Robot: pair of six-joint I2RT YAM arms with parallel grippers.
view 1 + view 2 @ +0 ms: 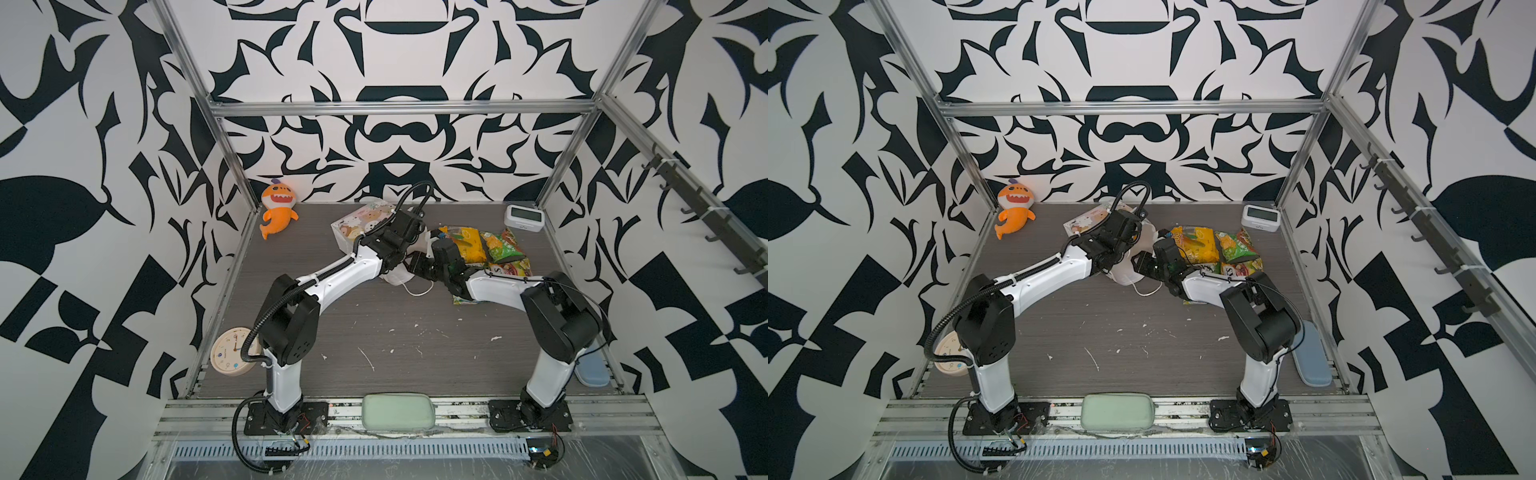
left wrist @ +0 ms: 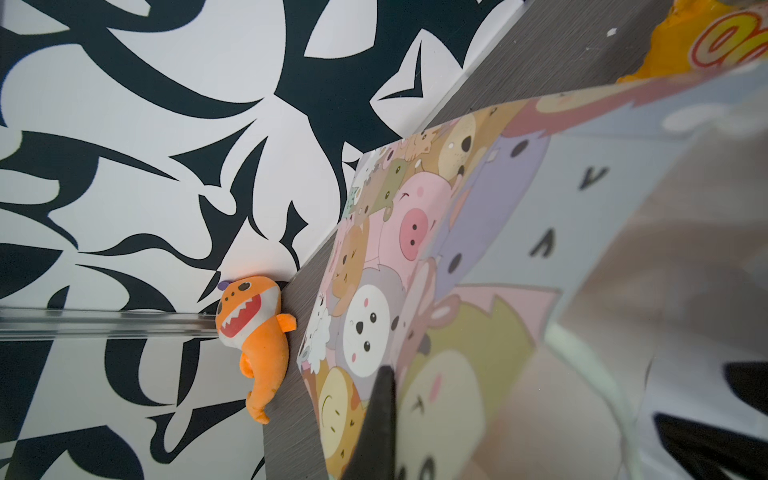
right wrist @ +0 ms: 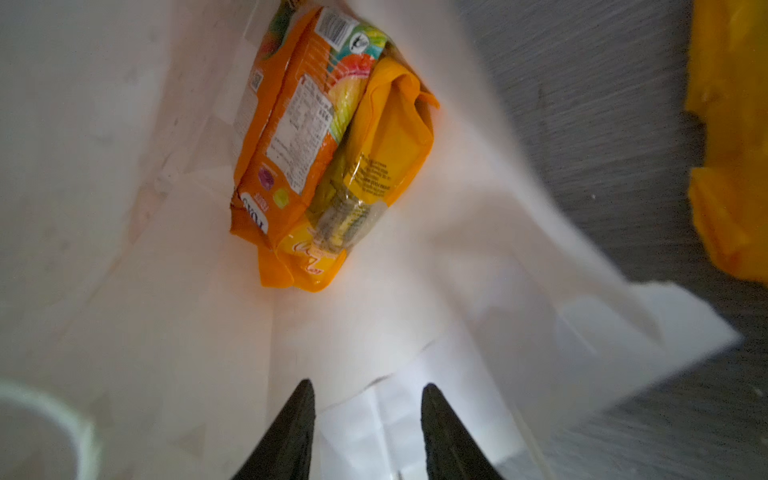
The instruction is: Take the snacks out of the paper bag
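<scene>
Enclosure: the walls (image 1: 399,62) on three sides carry a bold black-and-white abstract print. An aluminium frame (image 1: 399,109) runs along the edges. A rail of dark hooks (image 1: 706,224) sits on the right-hand wall. The tabletop (image 1: 395,332) is grey wood-grain, flecked with white marks (image 1: 368,359). A slotted cable duct (image 1: 353,449) lies along the front edge. Lighting is even and diffuse, with no hard shadows. A digital clock (image 1: 523,217) stands in the far right corner and a round clock (image 1: 232,351) lies near left.

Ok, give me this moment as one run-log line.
left gripper: shut on paper bag | right gripper: open at bag mouth, nothing held | inside bag: orange packet, yellow packet | outside bag: several packets
</scene>
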